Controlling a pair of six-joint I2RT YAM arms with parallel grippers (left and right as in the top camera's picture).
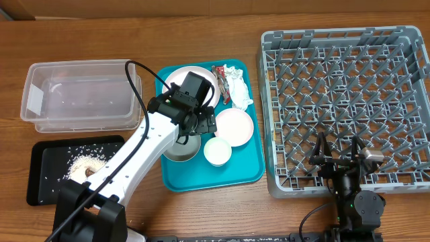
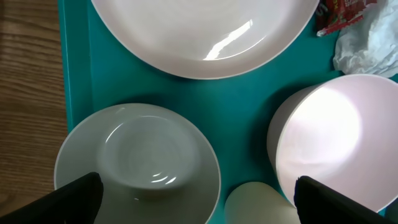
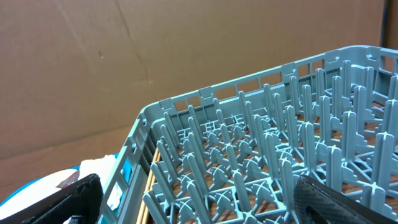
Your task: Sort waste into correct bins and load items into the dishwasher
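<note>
On the teal tray (image 1: 242, 171), my left gripper (image 1: 195, 128) hangs open above the tableware, holding nothing. In the left wrist view the left gripper (image 2: 199, 200) spans the grey-white bowl (image 2: 137, 162), the small white cup (image 2: 258, 205) and the pale pink bowl (image 2: 336, 137). The white plate (image 2: 205, 31) lies beyond them. A crumpled napkin (image 1: 236, 91) and a red wrapper (image 1: 218, 72) lie at the tray's far side. The right gripper (image 1: 338, 149) rests open over the near edge of the grey dish rack (image 1: 349, 101).
A clear tub (image 1: 80, 94) stands at the far left. In front of it a black tray (image 1: 47, 175) holds scattered rice and a pale food lump (image 1: 84, 165). The rack's upright pegs (image 3: 261, 155) fill the right wrist view.
</note>
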